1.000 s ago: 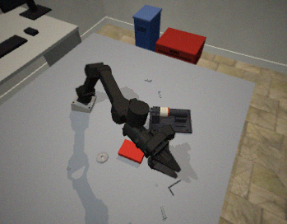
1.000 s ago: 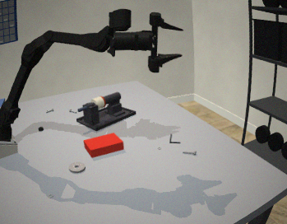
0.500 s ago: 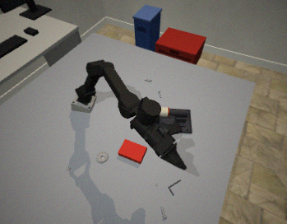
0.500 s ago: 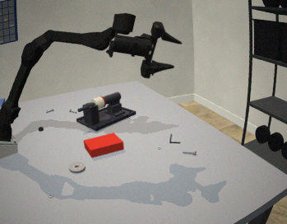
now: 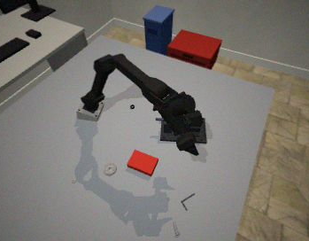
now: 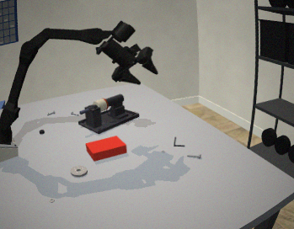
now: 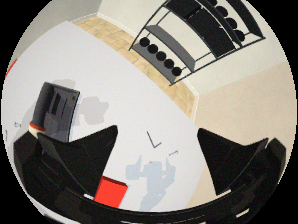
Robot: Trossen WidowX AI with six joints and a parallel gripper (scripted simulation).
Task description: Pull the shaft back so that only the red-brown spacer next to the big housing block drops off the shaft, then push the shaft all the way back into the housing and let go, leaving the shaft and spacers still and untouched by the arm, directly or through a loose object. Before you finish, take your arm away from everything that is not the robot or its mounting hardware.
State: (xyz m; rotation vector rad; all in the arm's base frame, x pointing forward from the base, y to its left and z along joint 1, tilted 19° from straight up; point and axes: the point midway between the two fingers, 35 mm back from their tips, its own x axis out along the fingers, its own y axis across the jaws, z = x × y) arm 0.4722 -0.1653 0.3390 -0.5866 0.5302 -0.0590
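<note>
Black parallel-jaw gripper [image 6: 139, 71] hangs high above the dark shaft-and-housing fixture [image 6: 108, 114], jaws spread, empty — risk: overpulling the dark shaft [image 6: 88, 110] drops both spacers, not one

pale walls [image 6: 171, 42], wood-tiled floor [image 5: 281, 177], dark shelving rack [image 6: 280, 76].

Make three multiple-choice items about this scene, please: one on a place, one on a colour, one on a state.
1. Where is the hand?
A. in the air above the shaft assembly
B. resting on the table
C. touching the red block

2. What colour is the flat block on the table?
A. green
B. red
C. yellow

3. What state is the hand in?
A. shut on the shaft
B. shut on nothing
C. open, holding nothing

Answers:
1 A, the exterior view shows it high over the assembly.
2 B, it is plainly red.
3 C, the fingers stand wide apart.
</note>
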